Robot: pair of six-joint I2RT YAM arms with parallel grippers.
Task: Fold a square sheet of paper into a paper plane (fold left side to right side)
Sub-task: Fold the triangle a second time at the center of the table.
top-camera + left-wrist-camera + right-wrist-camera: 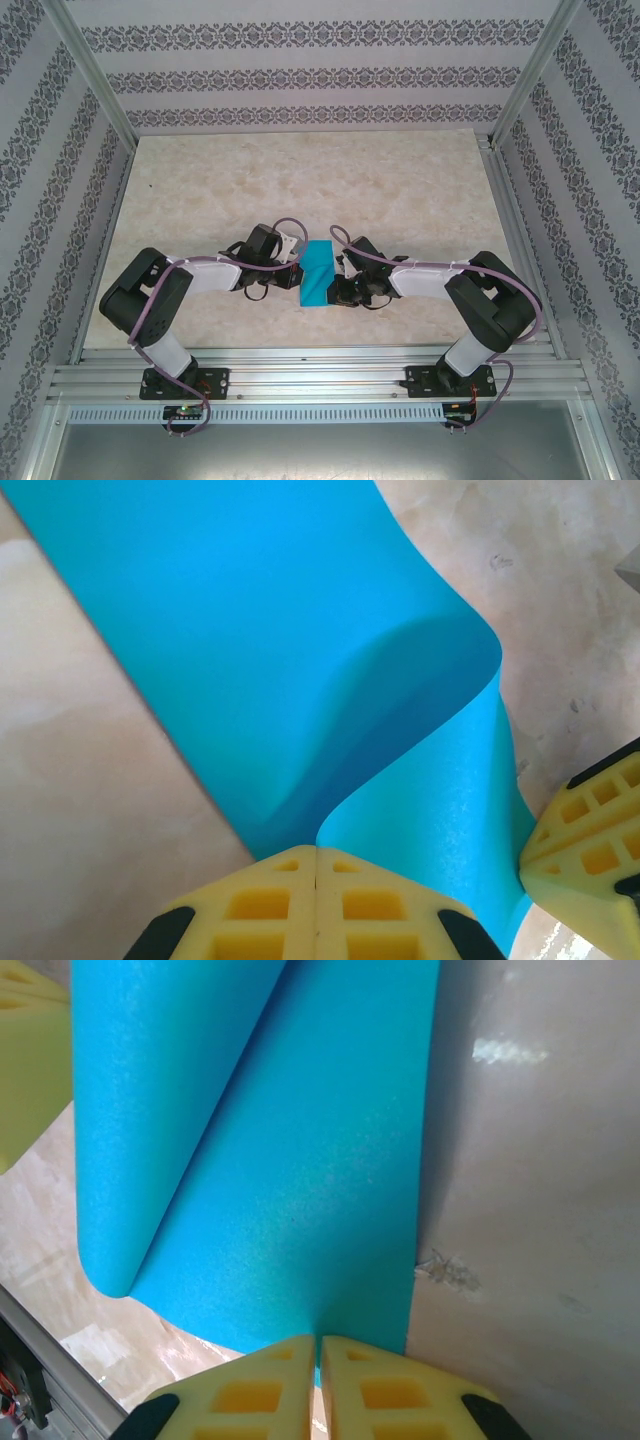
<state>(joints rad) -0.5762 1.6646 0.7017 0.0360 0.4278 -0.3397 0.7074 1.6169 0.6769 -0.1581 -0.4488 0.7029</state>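
Cyan square sheet of paper point(319, 272) lies curled over in a loose, uncreased fold on the table point(300, 180). Left gripper point(316, 865) clamps an edge and right gripper point(318, 1350) sits slightly open at another, flanking it closely.

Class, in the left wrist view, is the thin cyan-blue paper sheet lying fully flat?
No, the cyan-blue paper sheet curls over itself in a soft, uncreased bend.

Overhead view looks down from behind; 2 close wrist views share the sheet point(250, 630).
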